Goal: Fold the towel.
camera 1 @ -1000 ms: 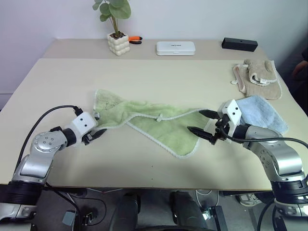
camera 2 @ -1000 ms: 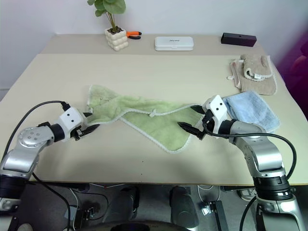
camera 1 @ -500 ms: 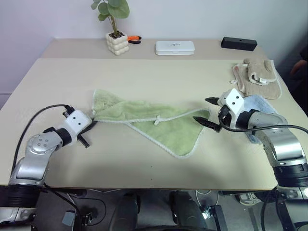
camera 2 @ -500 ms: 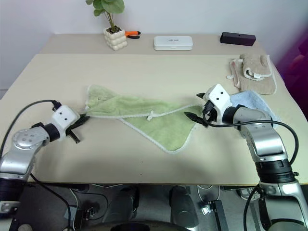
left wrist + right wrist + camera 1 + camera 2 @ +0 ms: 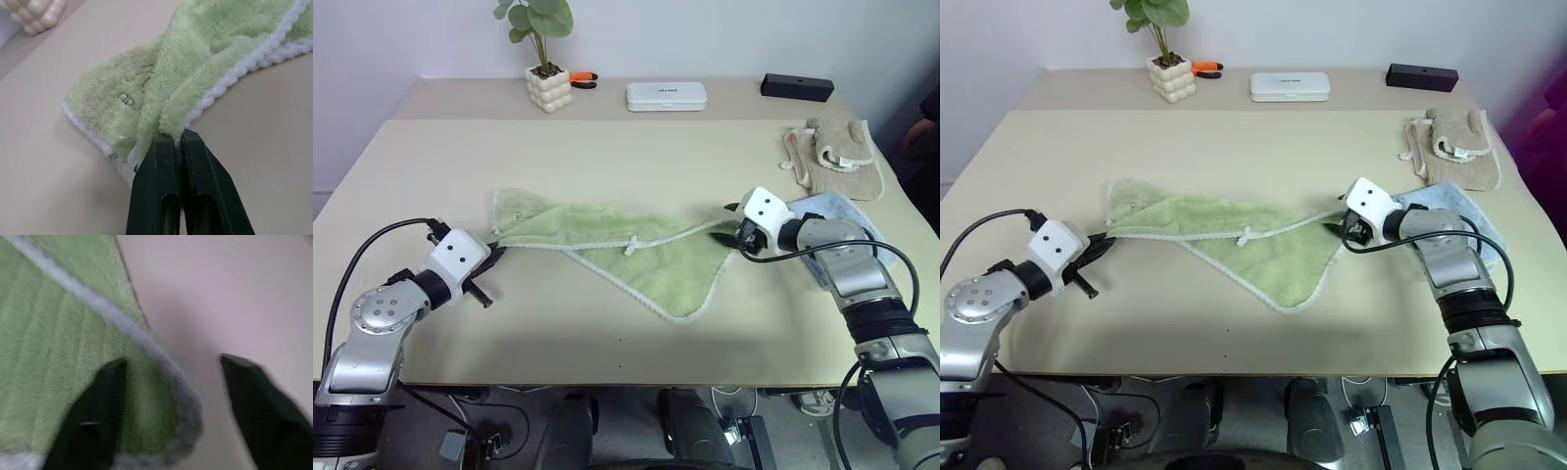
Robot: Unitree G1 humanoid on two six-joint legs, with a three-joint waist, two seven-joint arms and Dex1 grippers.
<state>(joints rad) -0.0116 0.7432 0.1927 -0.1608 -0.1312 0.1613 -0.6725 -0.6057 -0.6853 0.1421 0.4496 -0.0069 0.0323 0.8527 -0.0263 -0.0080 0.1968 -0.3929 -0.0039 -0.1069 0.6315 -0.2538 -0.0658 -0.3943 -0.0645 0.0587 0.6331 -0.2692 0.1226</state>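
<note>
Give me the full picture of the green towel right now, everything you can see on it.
The towel is light green fluffy terry with a whitish stitched edge and a small white loop near its middle. It lies crumpled and partly doubled over on the beige table, unfolded. The left end effector is shut on its bunched left corner. The right end effector is open, its fingers straddling the right corner.

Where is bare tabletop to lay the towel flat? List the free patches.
Free: the wide strip between the towel and the plant pot and white case; also the front edge below the towel. Crowded: the right side, with the beige mitt and blue towel.
</note>
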